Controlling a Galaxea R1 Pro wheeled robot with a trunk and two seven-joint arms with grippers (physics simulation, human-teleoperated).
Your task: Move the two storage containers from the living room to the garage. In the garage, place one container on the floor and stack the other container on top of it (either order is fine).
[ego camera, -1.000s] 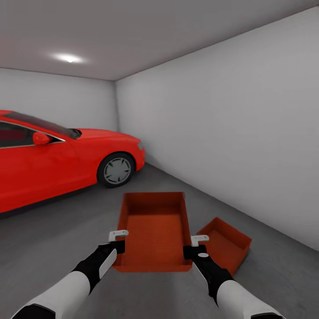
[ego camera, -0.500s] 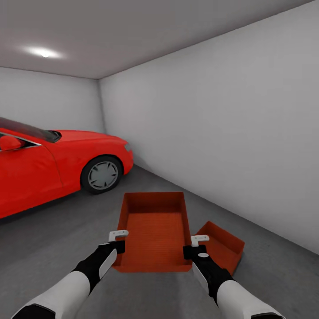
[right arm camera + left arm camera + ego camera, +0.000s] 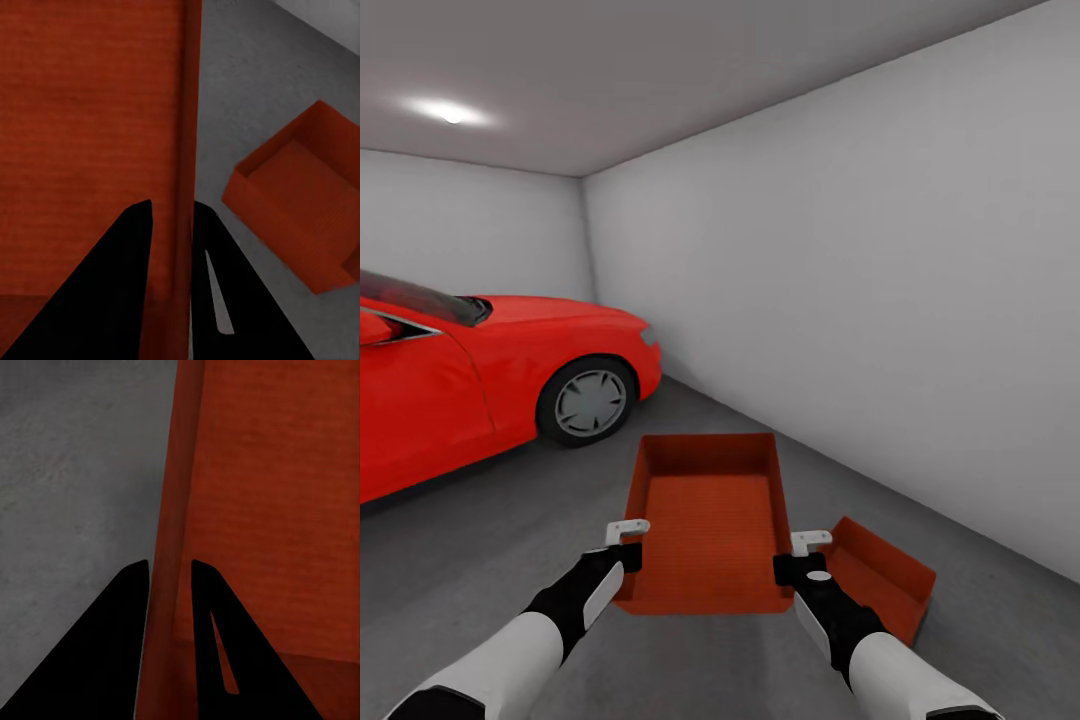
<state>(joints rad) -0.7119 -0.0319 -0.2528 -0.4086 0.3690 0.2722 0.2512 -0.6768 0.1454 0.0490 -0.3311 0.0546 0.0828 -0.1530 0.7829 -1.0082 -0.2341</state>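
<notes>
Concrete floor (image 3: 67, 472) at left wrist — second container (image 3: 296, 199) at right.

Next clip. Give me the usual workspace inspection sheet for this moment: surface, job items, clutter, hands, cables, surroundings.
Surface: dark grey concrete floor, bare where visible.
Job's things: held container carried level above the floor; second container on the floor to its right, open side up, not yet stacked.
Clutter: nothing seen.
Hands: left hand clamps the held container's left wall; right hand clamps its right wall.
Cables: nothing seen.
Surroundings: red car at left, plain white wall at right, ceiling light.
</notes>
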